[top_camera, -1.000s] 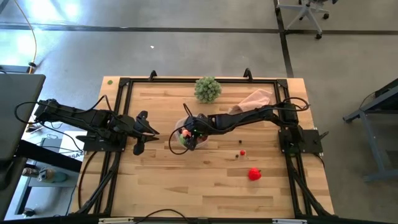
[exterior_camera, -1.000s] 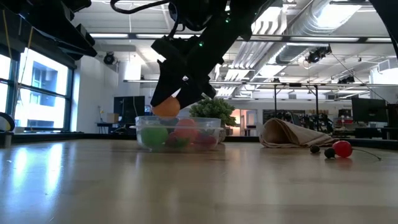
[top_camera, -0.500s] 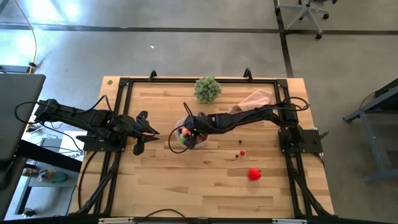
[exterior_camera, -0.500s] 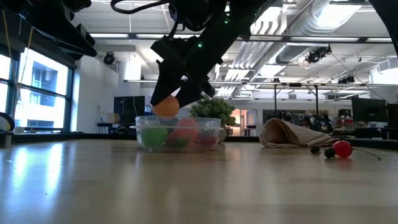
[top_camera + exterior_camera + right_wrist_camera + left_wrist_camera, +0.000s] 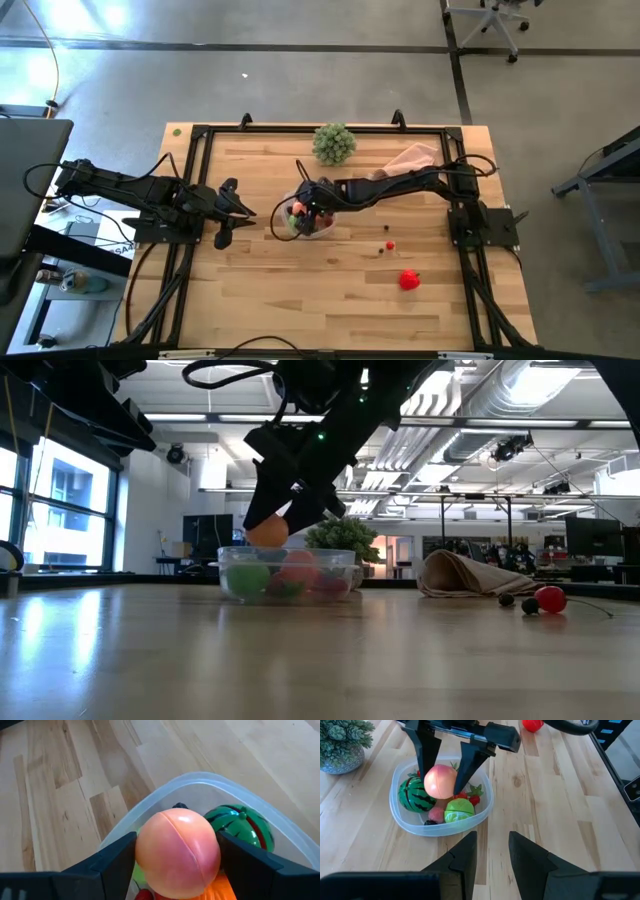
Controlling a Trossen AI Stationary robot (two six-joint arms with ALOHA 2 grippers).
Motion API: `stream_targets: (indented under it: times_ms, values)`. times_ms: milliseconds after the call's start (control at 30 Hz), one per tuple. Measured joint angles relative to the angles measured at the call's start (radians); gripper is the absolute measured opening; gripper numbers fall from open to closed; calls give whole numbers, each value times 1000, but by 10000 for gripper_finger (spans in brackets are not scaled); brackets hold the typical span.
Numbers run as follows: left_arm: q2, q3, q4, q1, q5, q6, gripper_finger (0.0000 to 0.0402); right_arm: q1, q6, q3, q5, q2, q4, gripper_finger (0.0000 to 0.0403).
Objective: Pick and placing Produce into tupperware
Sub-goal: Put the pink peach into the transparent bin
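grey concrete floor (image 5: 300, 80) surrounds the wooden table (image 5: 300, 290). an office chair base (image 5: 495, 20) stands beyond it. the low view shows tall windows (image 5: 60, 500), ceiling ducts (image 5: 520, 390) and strip lights (image 5: 250, 418).

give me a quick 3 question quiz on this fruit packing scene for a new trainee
1. True or false: the right claw is shut on a peach above the clear tub.
2. Which piece lies loose on the table, apart from the tub? A: watermelon B: strawberry C: lime
3. Fill in: the left claw is ____ and holds nothing.

Key: 1 true. 2 B, the strawberry; the watermelon and lime are in the tub. 3 mostly shut.
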Motion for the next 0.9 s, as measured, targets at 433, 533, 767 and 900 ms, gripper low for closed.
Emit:
stream_targets:
  times_ms: [433,533,767,900]
  values:
    - [0,0,0,0,0,0,101,1,2,0,-63,74,35,264]
    - [0,0,0,0,0,0,101,1,-3,0,-62,76,37,264]
    - [0,0,0,0,0,0,101,1,-17,0,-63,76,47,264]
    - [0,0,0,0,0,0,101,1,-30,0,-67,75,48,264]
